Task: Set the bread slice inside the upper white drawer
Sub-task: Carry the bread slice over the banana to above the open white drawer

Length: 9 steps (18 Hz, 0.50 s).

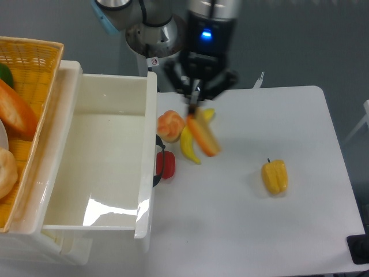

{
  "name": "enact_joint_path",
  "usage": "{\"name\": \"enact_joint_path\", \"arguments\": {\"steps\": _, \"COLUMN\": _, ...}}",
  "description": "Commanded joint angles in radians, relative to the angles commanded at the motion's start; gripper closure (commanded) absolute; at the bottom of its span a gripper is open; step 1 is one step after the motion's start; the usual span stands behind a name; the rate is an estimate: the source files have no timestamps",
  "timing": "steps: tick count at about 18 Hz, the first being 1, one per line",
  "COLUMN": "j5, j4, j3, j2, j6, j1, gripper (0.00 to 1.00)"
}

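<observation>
While the bread [203,135] hangs in the air, pinched by 1 upper corner, we see it tilted, its orange-brown crust edge toward the camera, just above the banana [190,141] and right of the drawer [109,158]. Our gripper [195,104] is closed down tight on that corner, so only a narrow bite of the slice is between its fingers.

We judge the carry is underway with the release not yet made. The thin grip is the main risk: the slice could pivot or slip out over the table [259,219] short of the drawer. The drawer's right wall stands tall, and a low pass could catch the dangling lower edge on its rim. Dropped from high up, the light, flat piece might also bounce on the hard floor.

The slice is flat with a rounded outline, looking like smooth toy plastic. The drawer is glossy white, box-shaped, with a bright glare on its near floor and a black handle [158,161] on the right. Beside that handle sit a red piece [167,164] and a twisted orange-brown bread roll; a waxy yellow pepper [274,176] lies far right.
</observation>
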Motion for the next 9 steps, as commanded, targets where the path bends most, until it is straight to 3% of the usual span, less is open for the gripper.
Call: {"name": "enact_joint_path", "arguments": {"steps": 9, "j5": -0.003, "j4": 0.014, "j3": -0.015, "j2": 0.023, "j6": -0.094, "j1": -0.092, "gripper": 1.0}}
